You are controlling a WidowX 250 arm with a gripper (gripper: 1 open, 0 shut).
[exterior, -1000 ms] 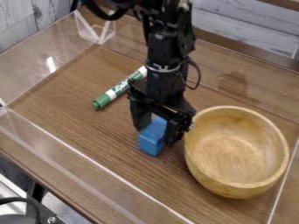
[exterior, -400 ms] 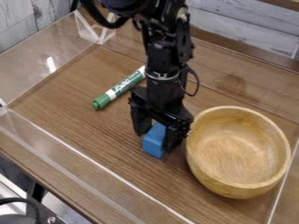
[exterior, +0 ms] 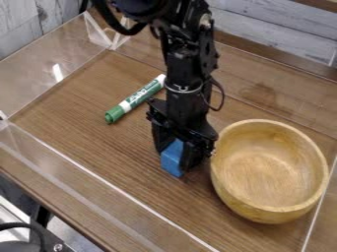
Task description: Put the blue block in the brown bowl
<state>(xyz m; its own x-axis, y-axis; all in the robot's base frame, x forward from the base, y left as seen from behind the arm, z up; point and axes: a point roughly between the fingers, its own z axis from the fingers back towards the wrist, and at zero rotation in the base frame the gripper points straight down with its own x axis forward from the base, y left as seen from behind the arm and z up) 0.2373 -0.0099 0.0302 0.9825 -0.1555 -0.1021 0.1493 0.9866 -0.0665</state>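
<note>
Small blue block (exterior: 172, 160) on the table, just left of empty brown bowl (exterior: 269, 168).

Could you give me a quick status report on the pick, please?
Tool down, fingers astride the blue block, shut on it. Block on the table, beside the brown bowl. Bowl empty. Marker pen behind, clear.

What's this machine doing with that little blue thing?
A robot arm has its pincer pointing straight down over a blue block on the wooden table, its fingers on either side and closed on it. The block is on the table beside the brown bowl, which looks empty. A green marker lies behind, untouched.
</note>
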